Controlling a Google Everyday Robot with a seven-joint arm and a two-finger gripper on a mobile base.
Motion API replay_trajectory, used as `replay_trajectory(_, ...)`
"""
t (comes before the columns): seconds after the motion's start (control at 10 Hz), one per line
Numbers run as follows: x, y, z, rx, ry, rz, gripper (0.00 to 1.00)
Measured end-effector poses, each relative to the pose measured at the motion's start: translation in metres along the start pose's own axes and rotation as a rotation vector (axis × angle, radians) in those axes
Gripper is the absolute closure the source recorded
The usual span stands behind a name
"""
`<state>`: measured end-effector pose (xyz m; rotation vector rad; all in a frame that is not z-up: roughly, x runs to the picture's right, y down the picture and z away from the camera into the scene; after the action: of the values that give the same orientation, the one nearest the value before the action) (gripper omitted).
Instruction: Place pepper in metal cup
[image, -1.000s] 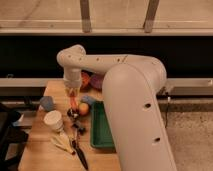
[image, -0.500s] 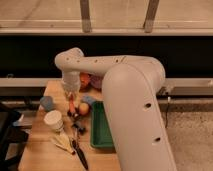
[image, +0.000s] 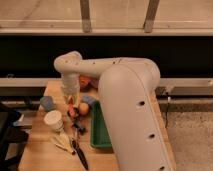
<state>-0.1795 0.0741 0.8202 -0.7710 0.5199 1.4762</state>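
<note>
Centrally, the white arm (image: 125, 90) reaches down over the wooden table (image: 37, 155), its gripper (image: 71, 102) closed on the pepper (image: 73, 109), which hangs just below the fingers. Right of the gripper lie a small round fruit (image: 84, 108) and a green tray (image: 100, 131); a white cup (image: 53, 120) stands to its lower left.

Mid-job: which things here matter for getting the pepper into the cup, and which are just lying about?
Job: gripper, shut over the wooden table; slender orange-red pepper in it; dark shiny cup, probably the metal one.
Lying about: small blue cup; round orange fruit; green tray; red bowl; black tool.
</note>
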Motion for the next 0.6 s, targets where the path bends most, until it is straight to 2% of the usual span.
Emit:
replay_trajectory(0.3,0.005,-0.004,0.017,-0.002,0.031,0.028,1.0)
replay_trajectory(0.4,0.008,-0.003,0.02,0.001,0.041,0.033,0.93)
replay_trajectory(0.6,0.011,-0.004,0.022,0.007,0.052,0.039,0.73)
